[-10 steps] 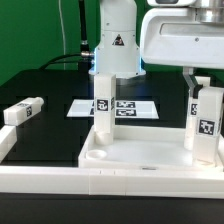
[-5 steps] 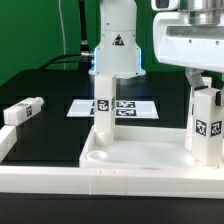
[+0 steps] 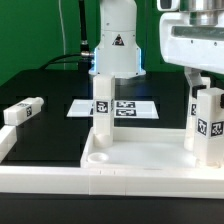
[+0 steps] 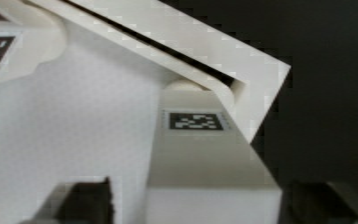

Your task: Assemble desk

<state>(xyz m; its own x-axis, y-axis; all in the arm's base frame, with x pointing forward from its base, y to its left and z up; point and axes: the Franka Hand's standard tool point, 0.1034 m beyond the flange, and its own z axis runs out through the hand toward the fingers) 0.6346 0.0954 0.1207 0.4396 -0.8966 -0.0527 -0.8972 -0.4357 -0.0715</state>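
**Three legs up, one more to go**

The desk looks about half built. The tabletop [image 3: 150,160] lies underside-up on the black table [image 3: 50,90], just inside the front border rail [image 3: 40,178]. Three legs stand upright in it. The far leg [image 3: 102,115] is at the back corner on the exterior view's left, and the other two are at the exterior view's right, one behind the other. Whether any is turned fully home cannot be told. A loose leg [image 3: 22,111] lies on its side on the table, well apart from the tabletop toward the exterior view's left. All four legs are in view.

The tabletop's raised rim makes it a shallow tray, and it holds only the three standing legs. The near socket [image 3: 98,158] on the exterior view's left is empty, and the floor between the corners is bare.

The gripper [image 3: 205,80] hangs directly over the top of the front right-hand leg. In the wrist view its fingers [image 4: 87,200] stand wide apart with white plastic between them, so it appears spread and carrying nothing. Whether a pad touches the leg cannot be told.

The marker board [image 3: 130,108] lies flat behind the tabletop.

What appears to be left is fetching the loose leg and seating it in the empty corner.
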